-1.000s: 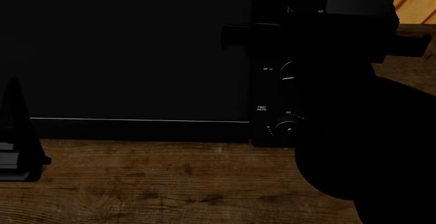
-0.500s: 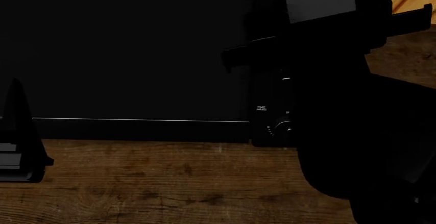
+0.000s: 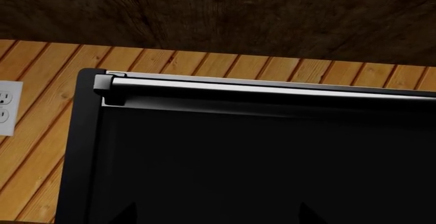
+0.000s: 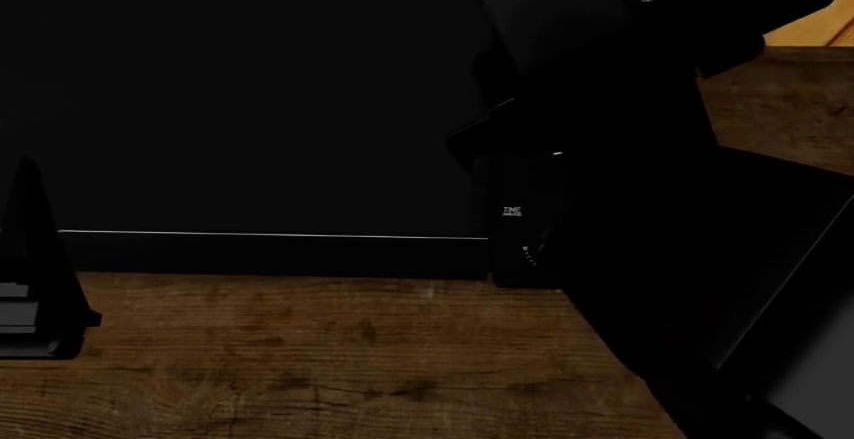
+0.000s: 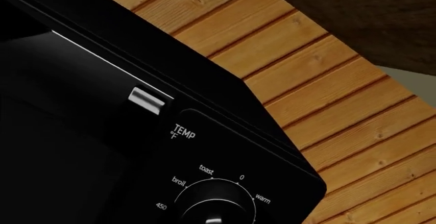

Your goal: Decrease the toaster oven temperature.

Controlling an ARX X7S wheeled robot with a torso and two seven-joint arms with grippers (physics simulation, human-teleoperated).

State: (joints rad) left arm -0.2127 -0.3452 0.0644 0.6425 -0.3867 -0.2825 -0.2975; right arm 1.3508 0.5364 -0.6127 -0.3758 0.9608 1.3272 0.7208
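The toaster oven [image 4: 267,109] is a large black box with a dark glass door, standing on a wooden counter. In the head view my right arm [image 4: 627,159] covers its knob panel; only the TIME label [image 4: 513,212] shows. The right wrist view looks close at the TEMP knob [image 5: 214,211] with its broil, toast, warm and 450 marks; the right gripper's fingers do not show against the black. The left wrist view shows the oven door [image 3: 259,168] and its silver handle [image 3: 272,89]. My left gripper [image 3: 218,216] is open and empty, with its fingertips [image 3: 128,216] wide apart.
The wooden counter [image 4: 334,359] runs in front of the oven. A plank wall [image 5: 327,81] stands behind it, with a white outlet [image 3: 7,106] beside the oven. My left arm [image 4: 34,289] shows at the head view's left edge.
My right wrist has rolled, its crossbar going from level to steeply tilted. The arm now hides the top and middle knobs that showed before. The left arm has not moved.
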